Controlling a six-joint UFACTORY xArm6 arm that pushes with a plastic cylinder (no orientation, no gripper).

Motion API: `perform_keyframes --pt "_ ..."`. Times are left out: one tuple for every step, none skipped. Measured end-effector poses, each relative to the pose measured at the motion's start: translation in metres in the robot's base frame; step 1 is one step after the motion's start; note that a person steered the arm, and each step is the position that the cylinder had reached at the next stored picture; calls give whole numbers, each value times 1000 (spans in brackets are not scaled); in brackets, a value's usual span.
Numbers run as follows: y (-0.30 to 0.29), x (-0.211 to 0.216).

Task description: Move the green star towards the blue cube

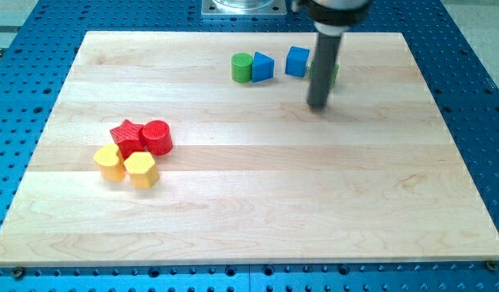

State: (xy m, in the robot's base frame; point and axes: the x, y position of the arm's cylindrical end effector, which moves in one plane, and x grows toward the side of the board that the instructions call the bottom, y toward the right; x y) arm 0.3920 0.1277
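The green star (336, 74) lies near the view's top, mostly hidden behind my rod; only slivers of green show beside it. The blue cube (297, 62) sits just to its left, close by. My tip (318, 106) rests on the board just below the green star, towards the view's bottom, and below and right of the blue cube. The tip does not touch the star.
A green cylinder (242, 67) and a second blue block (263, 66) stand touching, left of the blue cube. At the view's left are a red star (127, 135), a red cylinder (157, 136), a yellow block (109, 162) and a yellow hexagon (141, 169). The wooden board (273, 203) lies on a blue perforated table.
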Motion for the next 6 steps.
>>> perform_keyframes --pt "10 -19" --pt "10 -64" --pt "9 -74" --pt "9 -81" --pt "20 -81" --pt "56 -121"
